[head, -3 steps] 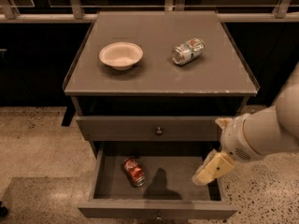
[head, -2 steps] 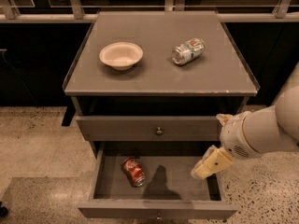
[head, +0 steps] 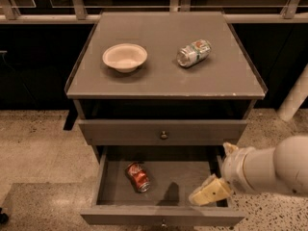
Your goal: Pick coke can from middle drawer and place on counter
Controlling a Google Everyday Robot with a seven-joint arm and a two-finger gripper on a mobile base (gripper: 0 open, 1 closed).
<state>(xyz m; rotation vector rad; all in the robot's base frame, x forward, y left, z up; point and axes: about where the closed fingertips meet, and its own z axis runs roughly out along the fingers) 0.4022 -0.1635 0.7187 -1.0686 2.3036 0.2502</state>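
We found the coke can (head: 138,176) lying ungrasped in the open middle drawer (head: 188,171). The gripper (head: 210,192) hovered at the drawer's right; it was open. Pick-up and placement on the counter (head: 159,35) were outstanding.

I find no legible text, brand, number or sign anywhere in view. The coke can (head: 138,176), lying at about 6 o'clock on the floor of the middle drawer (head: 190,176), shows white marks on its red side, which I cannot read as letters. The green-and-white can (head: 193,53), on the counter (head: 159,78) at about 1 o'clock, carries a printed label I cannot make out. The gripper (head: 210,194), at about 5 o'clock over the drawer's right front corner, shows no readable marking.
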